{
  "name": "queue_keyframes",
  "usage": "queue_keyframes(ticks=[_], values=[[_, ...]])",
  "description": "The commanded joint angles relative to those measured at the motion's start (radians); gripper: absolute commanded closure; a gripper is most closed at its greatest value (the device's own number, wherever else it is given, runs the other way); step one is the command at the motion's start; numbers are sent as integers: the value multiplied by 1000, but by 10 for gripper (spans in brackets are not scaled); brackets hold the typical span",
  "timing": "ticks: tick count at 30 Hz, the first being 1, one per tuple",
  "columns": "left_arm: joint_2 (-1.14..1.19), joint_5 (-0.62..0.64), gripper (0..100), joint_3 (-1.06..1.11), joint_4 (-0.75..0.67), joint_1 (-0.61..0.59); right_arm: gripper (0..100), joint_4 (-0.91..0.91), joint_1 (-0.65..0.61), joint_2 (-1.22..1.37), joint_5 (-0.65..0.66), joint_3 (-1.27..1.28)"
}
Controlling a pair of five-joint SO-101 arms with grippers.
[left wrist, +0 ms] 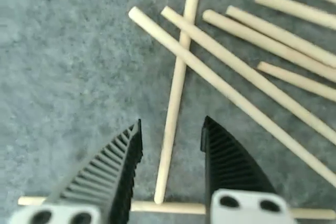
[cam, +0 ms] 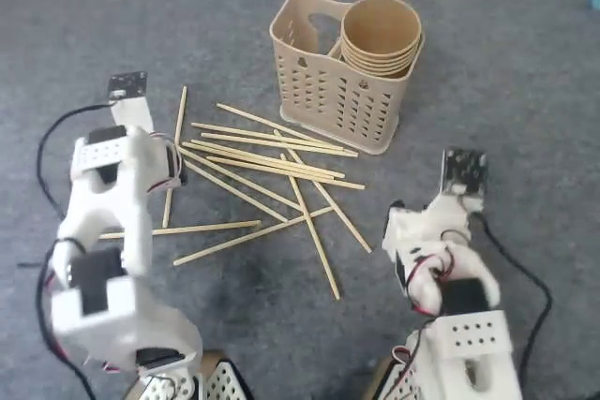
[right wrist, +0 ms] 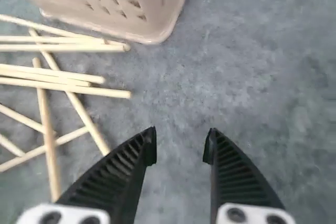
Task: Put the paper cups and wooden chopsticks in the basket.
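Wooden chopsticks (cam: 272, 165) beside basket (cam: 337, 100) (cups (cam: 380, 35) inside); left tool (left wrist: 171, 124) straddles one.

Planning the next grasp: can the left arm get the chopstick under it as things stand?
Probably yes. The left arm has its jaws open either side of that chopstick, nothing between; another chopstick crosses it farther along.

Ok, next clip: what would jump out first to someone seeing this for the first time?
The loose wooden chopsticks fanned across the grey carpet in front of the basket catch the eye first. Next comes the stack of paper cups, standing in the basket at the far side. In the left wrist view, the left gripper is open astride one chopstick.
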Motion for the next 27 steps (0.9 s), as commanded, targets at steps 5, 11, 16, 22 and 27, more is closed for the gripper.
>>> queue_keyframes(ticks=[5, 11, 16, 22, 27], values=[[249, 23, 825, -298, 141, 6, 838, -160, 22, -173, 32, 140], [315, 17, 994, -374, 209, 41, 838, -160, 24, -300, 35, 196], [256, 14, 988, -364, 341, 72, 838, -131, 33, -389, 37, 222], [6, -57, 988, -363, 457, 6, 838, -84, 64, -449, 31, 221], [-196, -89, 988, -363, 489, -92, 838, -84, 81, -456, 31, 221]])
